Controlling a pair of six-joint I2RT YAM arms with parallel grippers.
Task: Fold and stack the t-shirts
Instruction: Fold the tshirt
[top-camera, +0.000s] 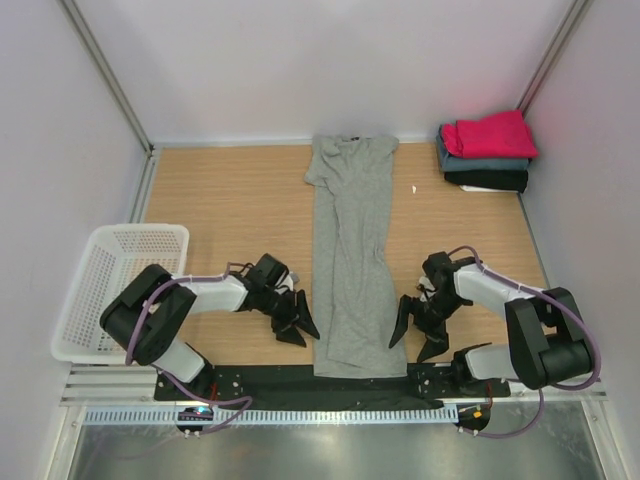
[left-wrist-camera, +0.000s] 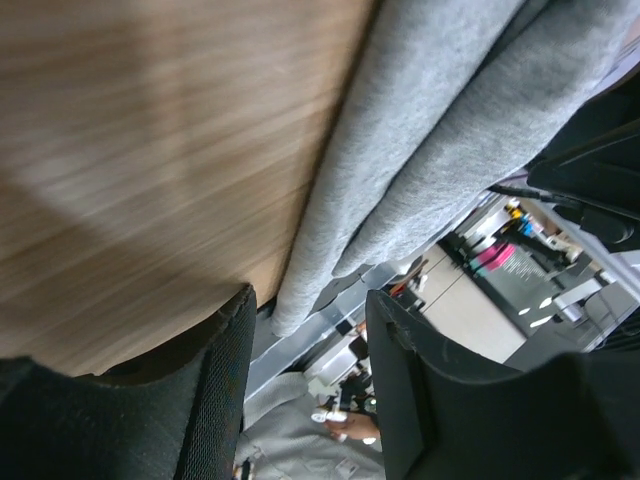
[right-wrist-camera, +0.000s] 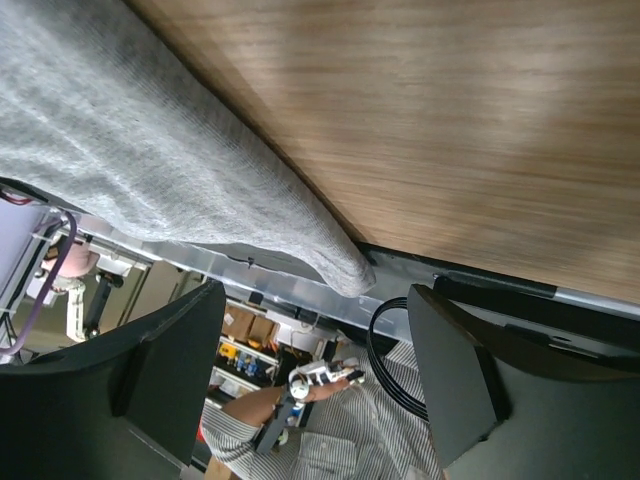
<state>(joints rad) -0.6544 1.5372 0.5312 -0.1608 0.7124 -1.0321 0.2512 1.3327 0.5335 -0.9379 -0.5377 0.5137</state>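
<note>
Near-hem grab on grey t-shirt (top-camera: 352, 260)
Left gripper (top-camera: 300, 330), right gripper (top-camera: 413, 345) spread, empty; pinch hem corners thru all layers, lift evenly.

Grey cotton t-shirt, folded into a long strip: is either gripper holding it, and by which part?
Neither. Left gripper and right gripper stand open beside near corners of the grey t-shirt.

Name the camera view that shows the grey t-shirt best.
The top external view: the grey t-shirt lies there whole, a long folded strip from collar to hem. The left wrist view catches only one near hem corner and its folds; the right wrist view only the other corner, close up.
</note>
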